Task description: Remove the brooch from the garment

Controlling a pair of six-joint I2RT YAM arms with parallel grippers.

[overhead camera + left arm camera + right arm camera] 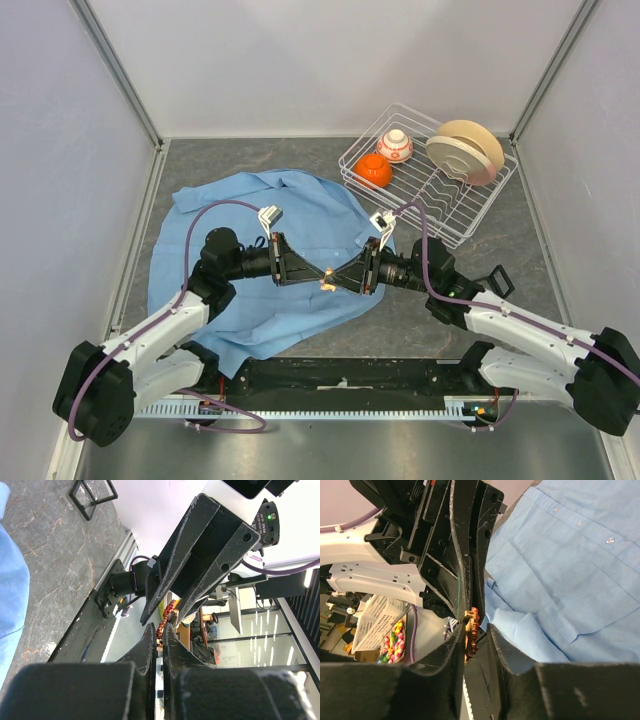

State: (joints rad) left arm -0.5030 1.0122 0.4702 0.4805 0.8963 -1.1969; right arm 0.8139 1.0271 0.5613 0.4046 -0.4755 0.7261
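Pinching brooch [471, 632] (overhead near-hidden, seemingly both): left end effector [161, 628].

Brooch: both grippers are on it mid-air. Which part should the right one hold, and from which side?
The brooch is a thin disc standing edge-on between the two grippers, clear of the garment. The right gripper looks best pinching its flat faces at the rim on its own side, opposite the left gripper, so the fingers don't collide.

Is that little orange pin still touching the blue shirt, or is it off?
Apart. In the right wrist view the brooch sits pinched between the two grippers' tips, with a dark gap between it and the garment. The top view agrees.
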